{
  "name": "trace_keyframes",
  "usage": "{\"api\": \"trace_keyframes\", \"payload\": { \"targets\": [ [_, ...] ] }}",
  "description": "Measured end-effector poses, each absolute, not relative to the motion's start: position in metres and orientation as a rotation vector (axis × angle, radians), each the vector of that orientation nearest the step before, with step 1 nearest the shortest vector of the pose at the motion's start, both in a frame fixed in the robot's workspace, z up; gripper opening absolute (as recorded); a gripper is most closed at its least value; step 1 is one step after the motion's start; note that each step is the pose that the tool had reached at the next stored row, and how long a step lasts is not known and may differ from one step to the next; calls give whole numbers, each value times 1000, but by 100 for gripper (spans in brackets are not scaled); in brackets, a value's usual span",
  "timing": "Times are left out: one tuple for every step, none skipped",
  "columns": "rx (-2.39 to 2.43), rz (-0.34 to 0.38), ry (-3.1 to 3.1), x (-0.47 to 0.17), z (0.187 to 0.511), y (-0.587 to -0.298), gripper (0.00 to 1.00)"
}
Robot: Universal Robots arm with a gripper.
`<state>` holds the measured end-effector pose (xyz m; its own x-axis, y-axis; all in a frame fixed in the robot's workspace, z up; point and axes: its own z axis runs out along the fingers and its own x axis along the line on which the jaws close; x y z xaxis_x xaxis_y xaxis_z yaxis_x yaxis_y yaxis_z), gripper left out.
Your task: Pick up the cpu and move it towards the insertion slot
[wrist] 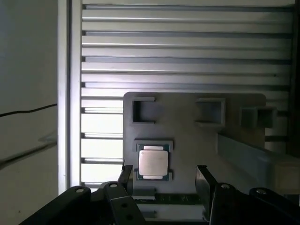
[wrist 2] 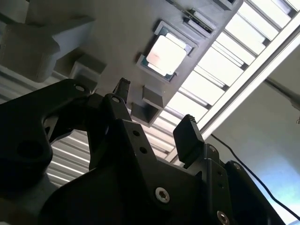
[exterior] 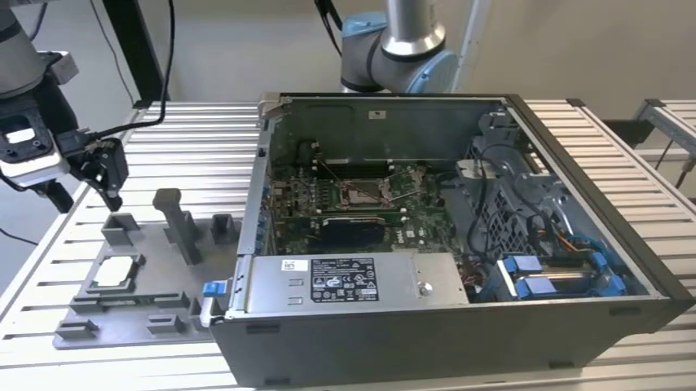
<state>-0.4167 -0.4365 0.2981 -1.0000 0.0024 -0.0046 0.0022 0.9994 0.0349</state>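
The cpu (exterior: 116, 273) is a small square chip with a silvery top. It lies flat in a recess of the grey fixture plate (exterior: 163, 305), at the exterior view's left. My gripper (exterior: 85, 195) hangs above the plate's far end, open, with nothing between its fingers. Both wrist views look down past the two dark fingers at the cpu (wrist 2: 165, 55) (wrist: 153, 162), well below the gripper (wrist 2: 154, 112) (wrist: 164, 177). The insertion slot (exterior: 363, 191) sits on the green board inside the open computer case, towards the exterior view's right.
Upright grey fixture blocks (exterior: 179, 224) rise from the plate between the gripper and the case wall (exterior: 261, 179). A power supply box (exterior: 348, 281) lies at the case's near side. Everything rests on a slatted metal table (exterior: 196, 138). An arm base (exterior: 397, 57) stands behind the case.
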Motion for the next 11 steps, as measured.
{"api": "trace_keyframes", "payload": {
  "targets": [
    [3,54,3136,-417,296,-437,100],
    [4,54,3137,-419,294,-437,100],
    [4,54,3137,-421,293,-437,100],
    [4,52,3136,-422,291,-437,100],
    [4,51,3136,-422,289,-437,100],
    [4,49,3137,-423,287,-437,100],
    [4,48,3137,-423,285,-437,100],
    [4,47,3136,-423,283,-437,100],
    [5,47,3136,-423,282,-437,100],
    [7,47,3136,-423,280,-437,100],
    [9,46,3136,-423,278,-437,100]
  ]
}}
